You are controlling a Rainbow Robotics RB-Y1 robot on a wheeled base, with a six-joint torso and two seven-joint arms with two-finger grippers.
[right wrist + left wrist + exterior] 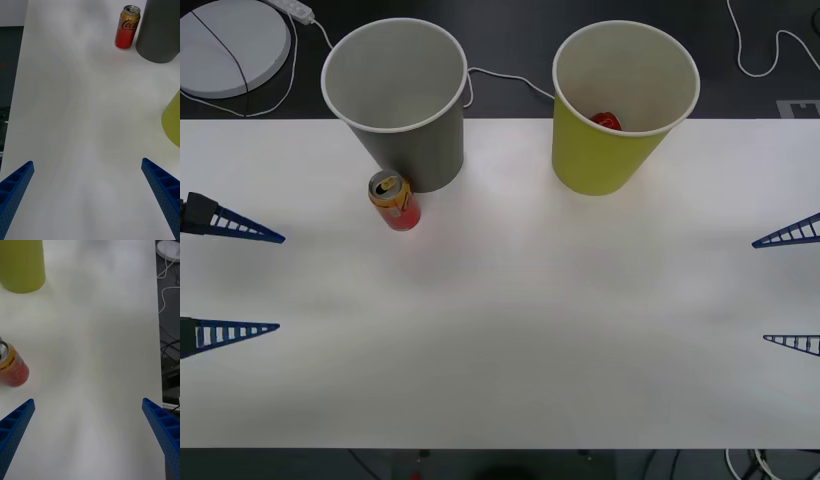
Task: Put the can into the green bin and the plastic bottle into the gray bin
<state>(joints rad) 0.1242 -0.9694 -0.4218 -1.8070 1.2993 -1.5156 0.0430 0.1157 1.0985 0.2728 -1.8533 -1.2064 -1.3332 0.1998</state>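
Both grippers, left gripper [235,282] and right gripper [790,290], wait wide open and empty at the table's [530,340] sides, while the can [394,200] stands upright beside the gray bin [394,100], not yet in the green bin [620,110], where something red already lies.

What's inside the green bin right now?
Inside the green bin, a small red object lies low against the far wall. The near wall covers most of it and the bottom, so what it is, or whether anything else is there, cannot be seen.
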